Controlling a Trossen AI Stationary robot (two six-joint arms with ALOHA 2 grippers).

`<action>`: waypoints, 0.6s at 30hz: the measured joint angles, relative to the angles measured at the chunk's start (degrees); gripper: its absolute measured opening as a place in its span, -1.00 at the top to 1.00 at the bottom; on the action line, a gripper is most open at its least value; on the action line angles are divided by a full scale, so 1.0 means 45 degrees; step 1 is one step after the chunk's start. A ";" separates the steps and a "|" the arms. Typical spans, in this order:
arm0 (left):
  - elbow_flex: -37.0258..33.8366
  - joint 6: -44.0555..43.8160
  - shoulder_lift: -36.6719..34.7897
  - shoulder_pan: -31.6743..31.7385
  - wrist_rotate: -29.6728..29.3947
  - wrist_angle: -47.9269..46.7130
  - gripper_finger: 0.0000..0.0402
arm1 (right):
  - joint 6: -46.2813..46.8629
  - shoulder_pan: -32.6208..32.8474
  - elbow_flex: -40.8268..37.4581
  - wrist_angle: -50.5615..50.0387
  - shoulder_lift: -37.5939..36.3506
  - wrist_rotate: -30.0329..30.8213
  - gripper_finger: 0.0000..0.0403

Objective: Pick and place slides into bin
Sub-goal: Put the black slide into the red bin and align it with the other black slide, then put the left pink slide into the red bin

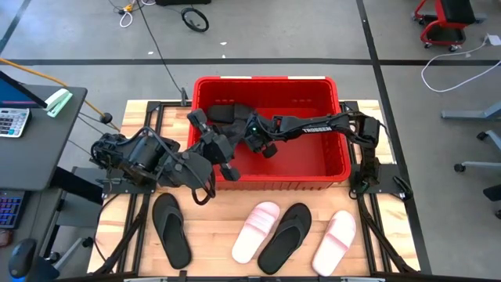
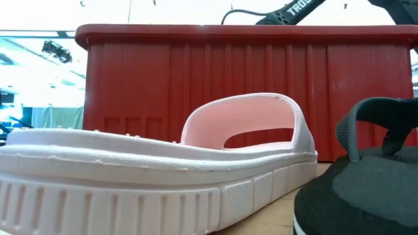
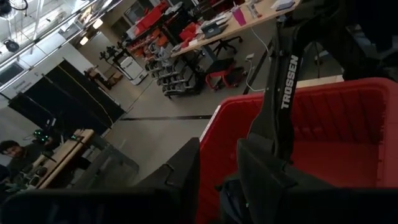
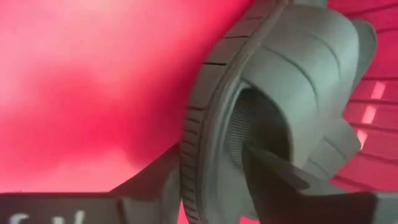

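The red bin [image 1: 337,106] stands at the table's far middle. My right gripper [image 1: 257,135] reaches into it from the right and is shut on a black wide-strap slide [image 1: 227,117] [image 4: 292,68] in the bin's far left part. My left gripper [image 1: 197,119] [image 3: 217,149] hangs open and empty over the bin's left wall. Two pale pink slides [image 1: 257,231] [image 1: 335,241] and two black flip-flops [image 1: 171,229] [image 1: 286,235] lie soles down on the near half of the table. My right gripper pinches the black slide's sole at its ribbed side edge [image 4: 193,143]. One finger [image 4: 273,171] reaches under the strap onto the footbed and the other [image 4: 152,180] lies on the outer side. Whether the slide rests on the bin's floor cannot be told.
The bin's tall walls and rim [image 2: 248,32] rise behind the nearest pink slide [image 2: 130,170] and flip-flop [image 2: 366,189]. Both arms crowd the bin's left half, and its right half [image 1: 313,153] shows bare floor. A desk with a calculator [image 1: 12,121] stands off the table's left.
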 joint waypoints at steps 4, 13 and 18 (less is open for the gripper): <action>0.0000 -0.0413 0.0000 0.0000 0.0000 -0.0008 0.44 | 0.1060 0.0000 0.0000 -0.0512 -0.0193 0.0086 0.02; 0.0000 -0.0660 0.0000 -0.0112 0.0008 -0.0003 0.46 | 0.1958 0.0000 0.0000 -0.3918 -0.1942 0.0603 -0.16; 0.0000 -0.1828 0.0000 -0.0092 0.0030 -0.0009 0.47 | 0.2308 0.0096 0.0000 -0.4178 -0.3606 0.0726 -0.14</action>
